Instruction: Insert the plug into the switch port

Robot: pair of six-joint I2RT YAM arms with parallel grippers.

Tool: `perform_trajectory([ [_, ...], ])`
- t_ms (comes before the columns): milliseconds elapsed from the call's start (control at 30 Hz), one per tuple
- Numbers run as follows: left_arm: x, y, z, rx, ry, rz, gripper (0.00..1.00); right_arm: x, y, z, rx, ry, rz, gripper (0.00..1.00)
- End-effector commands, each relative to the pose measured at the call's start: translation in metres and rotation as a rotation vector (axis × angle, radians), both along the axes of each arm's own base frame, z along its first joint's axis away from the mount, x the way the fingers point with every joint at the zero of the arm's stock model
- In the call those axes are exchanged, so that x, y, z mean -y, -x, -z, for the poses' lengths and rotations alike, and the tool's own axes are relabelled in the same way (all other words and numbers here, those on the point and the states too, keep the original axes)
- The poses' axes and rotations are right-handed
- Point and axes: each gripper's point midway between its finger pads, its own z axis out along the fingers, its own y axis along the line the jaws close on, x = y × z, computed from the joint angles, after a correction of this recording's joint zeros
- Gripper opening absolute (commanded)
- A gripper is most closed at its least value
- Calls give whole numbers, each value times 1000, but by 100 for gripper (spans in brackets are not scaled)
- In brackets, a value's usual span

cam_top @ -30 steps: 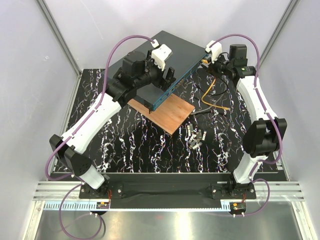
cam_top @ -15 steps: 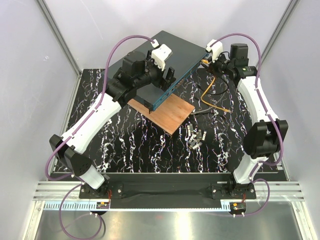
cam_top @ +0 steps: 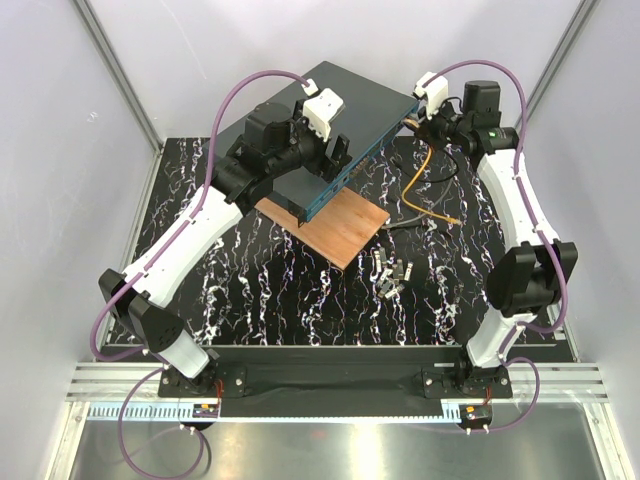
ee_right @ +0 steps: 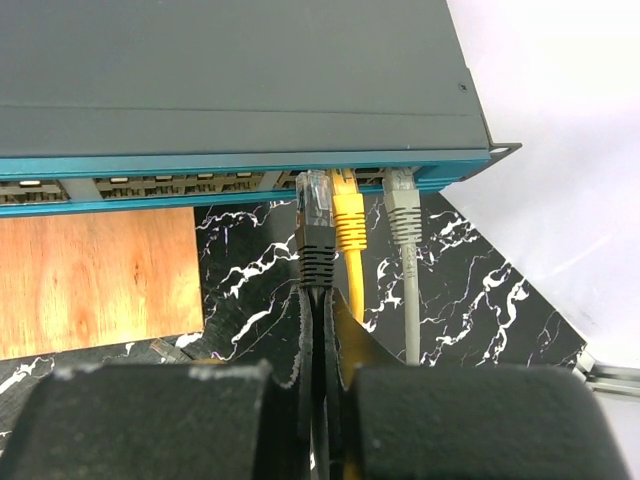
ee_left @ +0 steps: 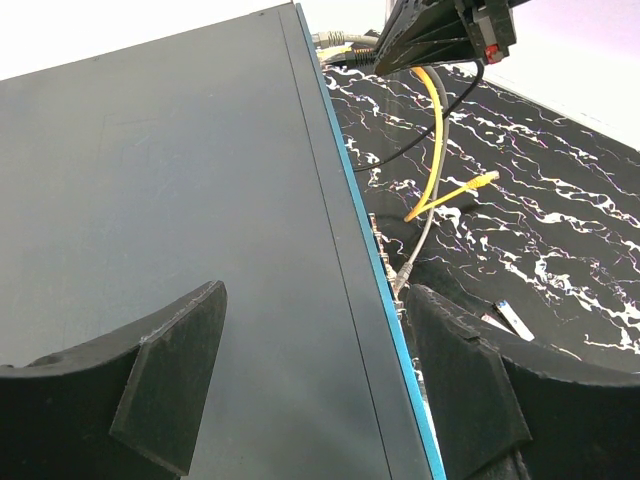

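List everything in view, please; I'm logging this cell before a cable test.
switch: one, dark grey with teal front, back of table
board: one, brown wood, under switch's near corner
metal modules: several, grey, loose near the board
yellow cable: one, plugged into switch, other end loose on table
grey cable: one, plugged in beside yellow
black cable: one, clear plug against switch's front
left fingers: two, black, open astride switch's front edge
right fingers: two, black, shut on black cable

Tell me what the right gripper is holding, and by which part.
The right gripper is shut on the black cable, pinching it just below the boot of its clear plug.
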Motion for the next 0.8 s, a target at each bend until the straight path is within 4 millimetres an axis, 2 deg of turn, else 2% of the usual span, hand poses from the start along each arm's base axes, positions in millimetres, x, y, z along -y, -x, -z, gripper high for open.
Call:
perform_trajectory([
  [0,-1,-3,-31,81,49,0,79,-5,-8,-23,59,-9,-6,0],
  [267,0,-4,-32,84,49,2,79,-3,-3,-8,30,11,-9,0],
  [567,1,-5,-30,81,49,0,79,-5,-10,-15,61,16,-3,0],
  [767,0,-5,-29,81,44,-2,79,-14,-8,-11,56,29,-24,0],
])
